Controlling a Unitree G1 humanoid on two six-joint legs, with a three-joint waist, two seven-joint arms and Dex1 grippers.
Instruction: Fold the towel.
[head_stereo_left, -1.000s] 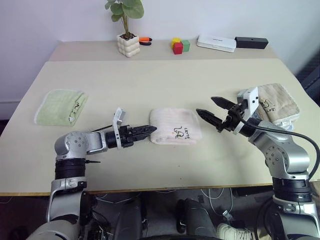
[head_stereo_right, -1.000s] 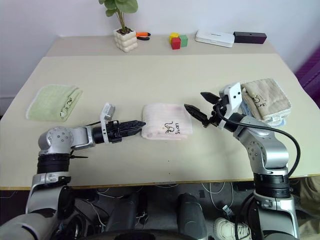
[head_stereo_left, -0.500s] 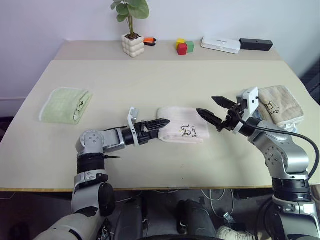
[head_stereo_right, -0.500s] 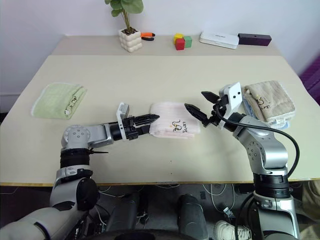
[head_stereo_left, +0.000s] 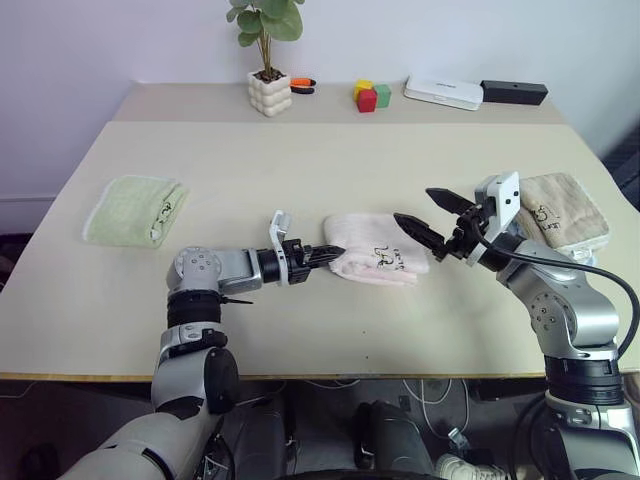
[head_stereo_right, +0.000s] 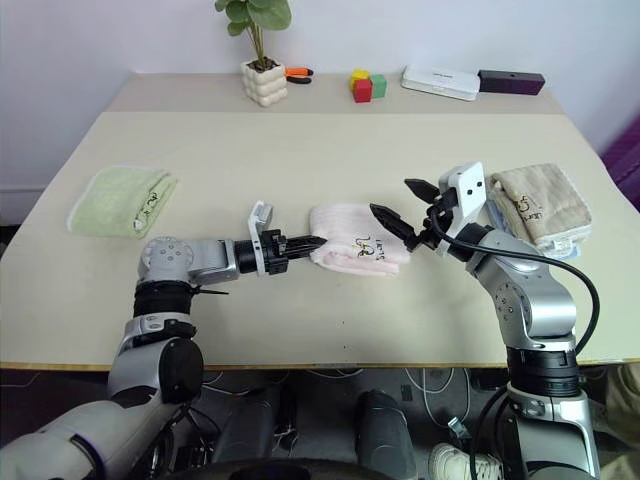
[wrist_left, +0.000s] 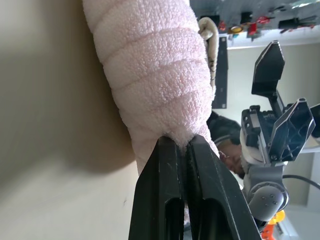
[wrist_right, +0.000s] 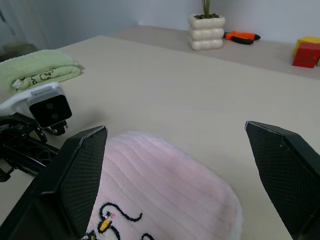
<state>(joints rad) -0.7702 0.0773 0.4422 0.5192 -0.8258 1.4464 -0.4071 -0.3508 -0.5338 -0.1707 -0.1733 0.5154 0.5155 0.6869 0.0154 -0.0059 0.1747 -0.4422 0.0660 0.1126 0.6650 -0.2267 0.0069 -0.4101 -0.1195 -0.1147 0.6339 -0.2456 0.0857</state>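
Observation:
The towel (head_stereo_left: 380, 263) is pale pink, folded into a small pad with a dark embroidered mark on top, and lies at the middle of the table. My left gripper (head_stereo_left: 334, 252) reaches level from the left and is shut on the towel's left edge. In the left wrist view the two black fingers (wrist_left: 167, 190) pinch a fold of pink terry (wrist_left: 155, 75) between them. My right gripper (head_stereo_left: 413, 206) hovers open just above the towel's right end, touching nothing. The right wrist view shows the towel (wrist_right: 170, 195) below its spread fingers (wrist_right: 75, 175).
A light green folded towel (head_stereo_left: 135, 210) lies at the table's left. A beige folded towel (head_stereo_left: 565, 210) lies at the right, behind my right arm. Along the back stand a potted plant (head_stereo_left: 270, 92), coloured blocks (head_stereo_left: 370, 96), a white box (head_stereo_left: 443, 91) and a black box (head_stereo_left: 513, 91).
My left gripper has slid right to the towel's left edge and closed on it. The right gripper has stayed open in place. The camera has shifted.

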